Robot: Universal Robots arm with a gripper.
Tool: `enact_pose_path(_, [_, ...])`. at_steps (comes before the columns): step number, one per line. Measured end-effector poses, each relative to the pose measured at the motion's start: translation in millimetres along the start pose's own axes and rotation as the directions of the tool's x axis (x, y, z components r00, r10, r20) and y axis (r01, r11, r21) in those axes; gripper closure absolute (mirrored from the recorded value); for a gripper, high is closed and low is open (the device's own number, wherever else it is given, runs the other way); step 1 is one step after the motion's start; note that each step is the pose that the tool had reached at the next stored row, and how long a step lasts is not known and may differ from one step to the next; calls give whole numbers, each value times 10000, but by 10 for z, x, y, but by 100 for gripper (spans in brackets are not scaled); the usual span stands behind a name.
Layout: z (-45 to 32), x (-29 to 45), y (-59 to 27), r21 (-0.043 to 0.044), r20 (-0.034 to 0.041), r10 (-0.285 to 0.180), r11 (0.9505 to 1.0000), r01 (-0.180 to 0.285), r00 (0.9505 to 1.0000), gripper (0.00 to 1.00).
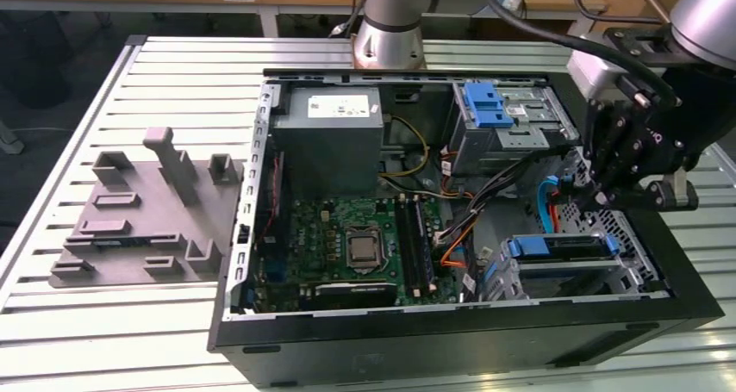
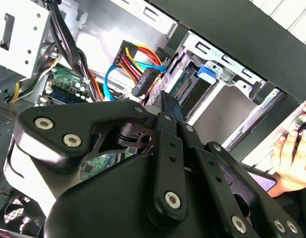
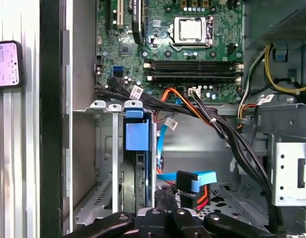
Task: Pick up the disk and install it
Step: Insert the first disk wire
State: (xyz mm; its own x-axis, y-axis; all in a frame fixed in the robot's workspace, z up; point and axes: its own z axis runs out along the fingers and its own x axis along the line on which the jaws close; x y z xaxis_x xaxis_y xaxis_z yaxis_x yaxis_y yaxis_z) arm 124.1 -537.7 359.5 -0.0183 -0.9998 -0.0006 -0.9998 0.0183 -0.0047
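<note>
Gripper (image 1: 592, 199) with fingers pressed together, holding nothing, hangs over the open black computer case (image 1: 460, 336) lying on a slatted table (image 1: 172, 73). It is above the cables (image 1: 506, 185), just beside the metal drive cage (image 1: 630, 276) on the exterior view's right. The disk (image 1: 558, 247) sits inside that cage, blue rail up

Exterior high; wrist views inside case (image 1: 460, 345)

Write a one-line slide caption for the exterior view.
Gripper hovering near the blue-railed disk seated in the drive cage of an open computer case lying on a slatted metal table.
</note>
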Motion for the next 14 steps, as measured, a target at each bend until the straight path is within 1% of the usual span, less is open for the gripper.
enact_pose_path(5, [-35, -48, -1, 90, -18, 9, 10000, -9, 10000, 89])
enact_pose_path(8, [-55, -74, 0, 168, -25, 12, 9999, -11, 10000, 89])
enact_pose_path(11, [-57, -106, 0, 256, -26, 11, 9997, -11, 10000, 89])
enact_pose_path(14, [-57, -107, 1, 277, -28, 10, 9996, -9, 10000, 89])
